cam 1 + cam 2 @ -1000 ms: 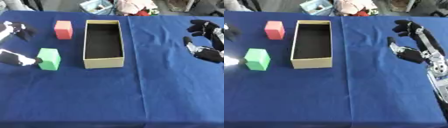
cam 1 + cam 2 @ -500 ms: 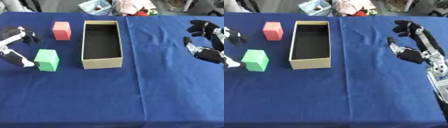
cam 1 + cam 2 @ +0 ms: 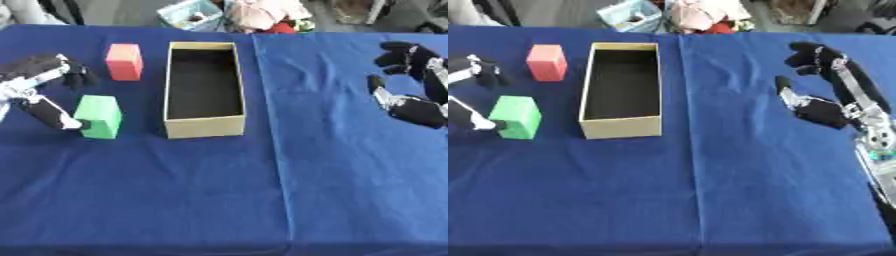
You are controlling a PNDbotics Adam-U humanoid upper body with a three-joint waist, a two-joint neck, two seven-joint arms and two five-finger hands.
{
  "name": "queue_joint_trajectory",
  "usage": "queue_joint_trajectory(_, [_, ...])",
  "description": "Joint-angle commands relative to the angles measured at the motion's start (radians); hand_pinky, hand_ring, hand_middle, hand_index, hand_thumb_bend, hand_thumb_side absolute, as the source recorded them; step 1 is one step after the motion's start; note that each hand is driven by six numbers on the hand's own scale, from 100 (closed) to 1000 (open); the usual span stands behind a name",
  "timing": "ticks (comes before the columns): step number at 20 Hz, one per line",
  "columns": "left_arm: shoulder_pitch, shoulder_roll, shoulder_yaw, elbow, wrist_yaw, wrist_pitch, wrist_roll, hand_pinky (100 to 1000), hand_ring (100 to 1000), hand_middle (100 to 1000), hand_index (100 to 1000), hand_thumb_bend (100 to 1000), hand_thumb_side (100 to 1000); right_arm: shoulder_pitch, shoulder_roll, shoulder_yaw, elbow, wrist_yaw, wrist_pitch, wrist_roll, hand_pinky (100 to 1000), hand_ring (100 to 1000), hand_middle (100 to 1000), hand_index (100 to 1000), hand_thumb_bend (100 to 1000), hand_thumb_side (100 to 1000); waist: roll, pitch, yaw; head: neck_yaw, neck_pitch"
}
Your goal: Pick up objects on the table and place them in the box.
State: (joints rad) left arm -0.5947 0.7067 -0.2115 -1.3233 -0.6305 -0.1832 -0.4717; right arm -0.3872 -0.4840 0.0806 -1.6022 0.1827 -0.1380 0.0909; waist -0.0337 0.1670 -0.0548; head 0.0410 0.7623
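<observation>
A green block [image 3: 99, 116] stands on the blue tablecloth, left of an open tan box [image 3: 204, 89] with a dark, empty inside. A red block [image 3: 123, 61] stands further back, left of the box's far end. My left hand [image 3: 39, 87] is open just left of the green block, its thumb tip touching the block's left side and its fingers spread above, between the two blocks. My right hand [image 3: 829, 87] hovers open at the right side, fingers spread, far from the blocks.
The blue cloth [image 3: 262, 190] covers the whole table, with a crease running down its middle. Beyond the far edge lie a light blue basket [image 3: 194, 13] and a heap of coloured things [image 3: 267, 15].
My left hand has come down and turned a little, its thumb still at the green block's side. The right hand has stayed where it was.
</observation>
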Motion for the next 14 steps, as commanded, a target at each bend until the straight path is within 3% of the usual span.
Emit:
queue_joint_trajectory(1, [-0.024, 0.000, -0.003, 0.032, -0.015, -0.016, -0.003, 644, 571, 585, 708, 579, 100, -0.015, -0.013, -0.006, -0.007, -0.006, -0.001, 0.002, 761, 778, 680, 876, 192, 283, 0.001, -0.015, -0.003, 0.000, -0.008])
queue_joint_trajectory(5, [-0.027, -0.009, -0.005, 0.063, 0.006, -0.031, -0.020, 612, 499, 503, 623, 526, 100, -0.014, -0.014, -0.007, -0.007, -0.006, -0.001, 0.001, 761, 778, 681, 876, 187, 285, 0.002, -0.015, -0.004, -0.002, -0.007])
queue_joint_trajectory(8, [-0.031, -0.010, 0.003, 0.059, 0.024, -0.031, 0.002, 566, 388, 380, 499, 442, 100, -0.014, -0.013, -0.007, -0.006, -0.006, -0.002, 0.001, 761, 778, 680, 876, 187, 285, 0.002, -0.015, -0.004, -0.003, -0.007])
queue_joint_trajectory(13, [-0.040, -0.003, 0.022, -0.001, 0.045, -0.022, 0.047, 554, 360, 347, 469, 445, 100, -0.012, -0.014, -0.008, -0.006, -0.006, -0.002, 0.000, 762, 778, 680, 877, 186, 284, 0.003, -0.016, -0.003, -0.004, -0.007])
queue_joint_trajectory(14, [-0.046, 0.000, 0.027, -0.022, 0.049, -0.019, 0.053, 555, 361, 349, 470, 381, 100, -0.012, -0.014, -0.009, -0.005, -0.006, -0.002, 0.000, 762, 778, 680, 876, 186, 284, 0.003, -0.017, -0.002, -0.005, -0.007])
